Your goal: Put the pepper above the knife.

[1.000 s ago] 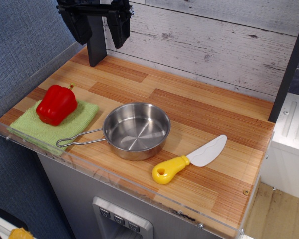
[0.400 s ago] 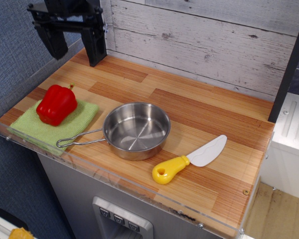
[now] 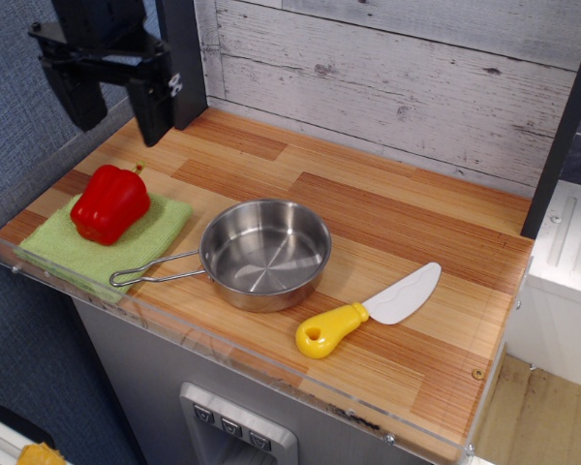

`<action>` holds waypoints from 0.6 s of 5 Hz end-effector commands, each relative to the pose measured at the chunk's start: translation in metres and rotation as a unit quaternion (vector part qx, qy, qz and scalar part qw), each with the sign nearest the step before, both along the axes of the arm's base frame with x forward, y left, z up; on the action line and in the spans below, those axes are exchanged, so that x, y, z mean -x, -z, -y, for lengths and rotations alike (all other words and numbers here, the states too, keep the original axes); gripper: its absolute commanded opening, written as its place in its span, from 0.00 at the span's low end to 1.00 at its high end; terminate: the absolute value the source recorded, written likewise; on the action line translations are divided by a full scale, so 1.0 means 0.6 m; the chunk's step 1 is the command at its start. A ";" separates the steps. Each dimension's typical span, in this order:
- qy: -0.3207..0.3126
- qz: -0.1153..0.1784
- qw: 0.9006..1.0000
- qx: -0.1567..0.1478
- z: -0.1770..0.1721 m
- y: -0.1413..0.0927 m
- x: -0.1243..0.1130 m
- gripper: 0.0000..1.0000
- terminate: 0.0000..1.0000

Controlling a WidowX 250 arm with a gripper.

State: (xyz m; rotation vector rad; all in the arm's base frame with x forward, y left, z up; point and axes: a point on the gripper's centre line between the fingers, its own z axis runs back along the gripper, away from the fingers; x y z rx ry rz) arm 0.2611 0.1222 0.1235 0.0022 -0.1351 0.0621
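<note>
The red pepper point(image 3: 109, 202) lies on a green cloth point(image 3: 107, 242) at the left end of the wooden counter. The knife point(image 3: 368, 310), white blade and yellow handle, lies near the front edge at the right of the steel pan. My gripper point(image 3: 114, 116) is open and empty, its two black fingers hanging apart in the air above and slightly behind the pepper, not touching it.
A steel pan point(image 3: 264, 254) with a wire handle pointing left sits mid-counter between pepper and knife. A clear acrylic rim point(image 3: 223, 354) runs along the front and left edges. A black post point(image 3: 182, 63) stands at the back left, a plank wall behind.
My gripper has moved left and down from the back wall to a spot over the pepper. Pepper, pan and knife have not moved.
</note>
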 end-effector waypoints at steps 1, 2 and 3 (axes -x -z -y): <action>0.014 -0.029 0.999 -0.003 -0.048 0.055 0.008 1.00 0.00; 0.017 -0.038 0.999 0.000 -0.079 0.073 0.014 1.00 0.00; 0.017 -0.040 0.999 -0.011 -0.111 0.078 0.024 1.00 0.00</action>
